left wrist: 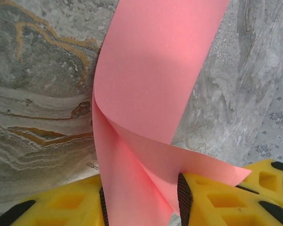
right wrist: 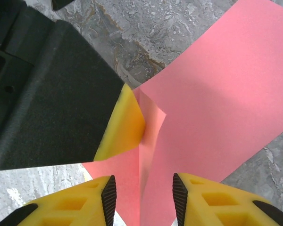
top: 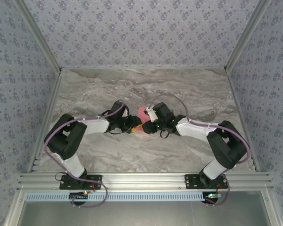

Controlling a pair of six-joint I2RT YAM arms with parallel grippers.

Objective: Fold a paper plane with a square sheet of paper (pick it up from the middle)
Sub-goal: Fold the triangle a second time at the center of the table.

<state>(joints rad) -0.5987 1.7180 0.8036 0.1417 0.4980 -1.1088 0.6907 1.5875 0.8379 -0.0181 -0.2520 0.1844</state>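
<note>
Salmon-pink square sheet of paper (top: 142,113) at centre of top view; plain, not flat, one flap curled over loosely, sharp vert. ridge lower-mid in right wrist view

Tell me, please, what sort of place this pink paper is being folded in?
Probably a purpose-built robot test booth, not a home: a marble-patterned tabletop enclosed by floral-wallpapered panels, with the left arm and right arm bolted to an aluminium rail at its near edge.

No text, label, brand, number or sign can be read anywhere
</note>
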